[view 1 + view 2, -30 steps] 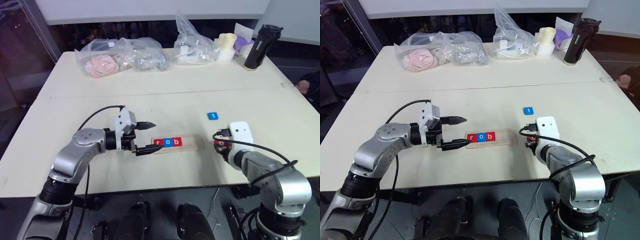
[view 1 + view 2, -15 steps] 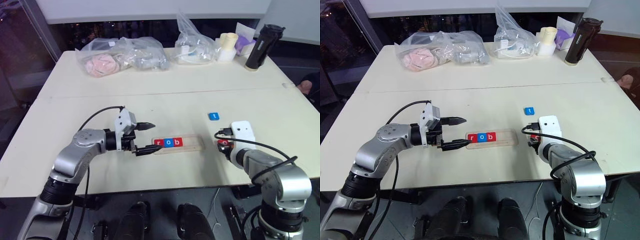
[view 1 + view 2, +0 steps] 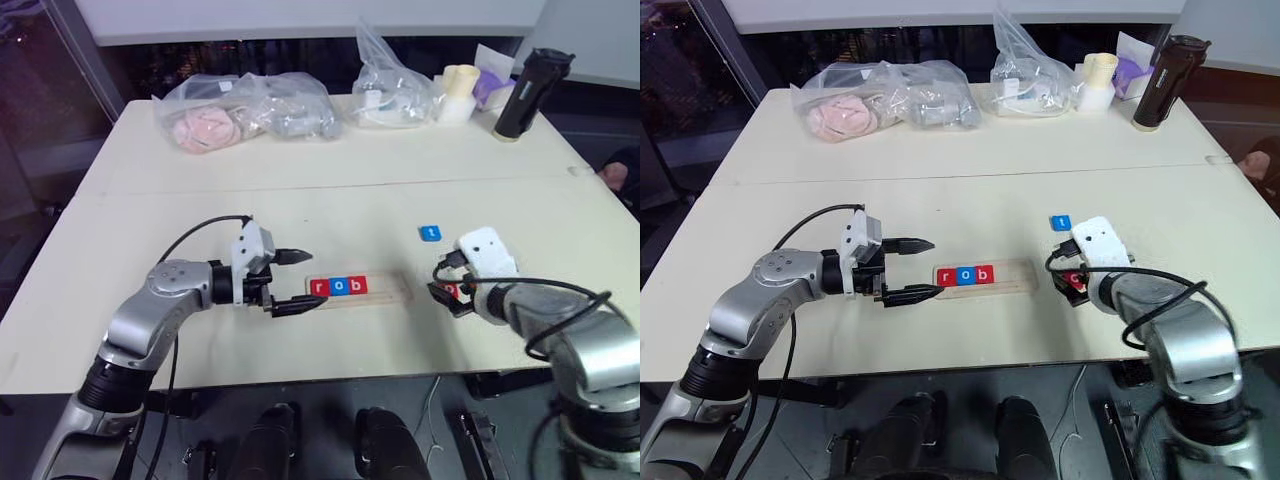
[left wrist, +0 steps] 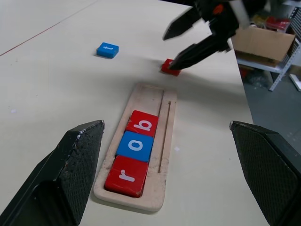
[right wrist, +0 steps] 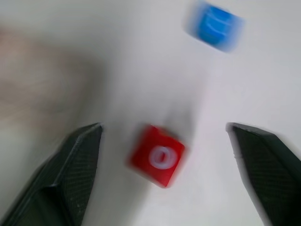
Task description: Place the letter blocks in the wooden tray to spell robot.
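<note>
Currently both grippers open: right gripper (image 4: 188,40) straddles red "o" block (image 5: 157,155) on counter (image 3: 300,200), beside tray (image 4: 162,141) w/ r-o-b. Risk: off-centre closing flips block.

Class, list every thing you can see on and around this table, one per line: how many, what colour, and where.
Pale wooden tray: one, table centre.
Square letter blocks in tray: three; red r, blue o, red b.
Red o block: one, on the table between the right end effector's fingers.
Blue t block: one, beyond the tray's right end.
Clear plastic bags: several, far side.
Cream cup: one, far right.
Black bottle: one, far right corner.
Left end effector: open, at the tray's left end.
Right end effector: open.
</note>
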Controlling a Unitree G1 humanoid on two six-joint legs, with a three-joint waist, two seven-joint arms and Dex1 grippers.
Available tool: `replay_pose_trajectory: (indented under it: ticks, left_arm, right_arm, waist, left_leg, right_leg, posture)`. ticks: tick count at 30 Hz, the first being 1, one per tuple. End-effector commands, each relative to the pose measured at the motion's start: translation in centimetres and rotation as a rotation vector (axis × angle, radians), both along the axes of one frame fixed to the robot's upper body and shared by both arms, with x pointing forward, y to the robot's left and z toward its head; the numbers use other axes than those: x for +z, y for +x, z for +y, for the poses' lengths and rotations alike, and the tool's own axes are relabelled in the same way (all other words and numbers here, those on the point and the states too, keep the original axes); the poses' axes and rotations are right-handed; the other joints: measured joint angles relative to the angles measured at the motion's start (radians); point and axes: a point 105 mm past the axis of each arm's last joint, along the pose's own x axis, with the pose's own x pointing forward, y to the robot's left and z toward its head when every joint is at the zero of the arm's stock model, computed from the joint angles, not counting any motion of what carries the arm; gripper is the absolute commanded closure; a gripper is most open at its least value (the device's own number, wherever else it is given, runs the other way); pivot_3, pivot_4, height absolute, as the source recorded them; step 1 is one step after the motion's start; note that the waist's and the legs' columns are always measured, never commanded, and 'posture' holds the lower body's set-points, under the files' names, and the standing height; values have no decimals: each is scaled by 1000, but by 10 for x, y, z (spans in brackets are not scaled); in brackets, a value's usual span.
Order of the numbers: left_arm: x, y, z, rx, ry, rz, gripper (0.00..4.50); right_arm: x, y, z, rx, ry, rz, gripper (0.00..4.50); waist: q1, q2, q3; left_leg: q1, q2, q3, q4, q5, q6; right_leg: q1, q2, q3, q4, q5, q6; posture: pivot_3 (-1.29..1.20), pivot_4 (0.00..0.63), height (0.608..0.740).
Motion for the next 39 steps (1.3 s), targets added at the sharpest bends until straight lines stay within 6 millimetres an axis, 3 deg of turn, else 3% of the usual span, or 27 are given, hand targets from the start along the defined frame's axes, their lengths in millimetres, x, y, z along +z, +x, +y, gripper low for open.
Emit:
replay_pose_trajectory:
  ticks: [1, 6, 12, 26, 29, 34, 39]
  left_arm:
    - [9, -1, -2, -14, -10, -40, 0]
    - [11, 1, -3, -17, -11, -47, 0]
    - [12, -1, -3, -10, -11, -51, 0]
    - [13, -2, 1, 7, -5, -51, 0]
    - [14, -1, 2, 10, -3, -51, 0]
    - [13, -1, 2, 8, 0, -50, 0]
    - [13, -1, 3, 7, 3, -50, 0]
  right_arm:
    - [6, 0, 8, 282, -3, -12, 54]
    - [4, 4, -5, 492, 14, 1, 54]
    - [-16, 18, -36, 567, -30, 78, 54]
    - [-33, 24, -48, 590, -10, 156, 54]
    - [-34, 25, -48, 580, 7, 156, 837]
    - [-32, 26, -45, 588, 10, 148, 3371]
    - [-8, 30, -21, 674, -20, 71, 3374]
  waist:
    - [0, 0, 0]
    - [1, -2, 1]
    - [1, -2, 1]
    - [6, -1, 1]
    - [9, -1, 1]
    - [16, -1, 1]
    - [19, -1, 1]
  left_leg:
    - [0, 0, 0, 0, 0, 1]
    - [0, -1, 2, 2, -2, 3]
    - [0, -1, 1, 4, -2, 3]
    - [0, -1, 1, 4, -3, 3]
    - [0, -1, 1, 5, -3, 3]
    - [0, -1, 1, 6, -3, 3]
    - [0, -1, 1, 6, -3, 3]
  right_leg:
    - [0, 0, -1, -1, 0, 0]
    - [2, -2, -1, -3, 4, 1]
    - [3, -2, -1, -3, 4, 0]
    - [3, -2, 1, -2, 4, 0]
    - [3, -2, 2, -2, 4, 0]
    - [3, -1, 2, -2, 5, -1]
    - [3, -1, 3, -2, 5, -1]
  posture:
    - [0, 150, 725]
    - [0, 150, 725]
    - [0, 150, 725]
    - [0, 150, 725]
    - [0, 150, 725]
    - [0, 150, 725]
    - [0, 150, 725]
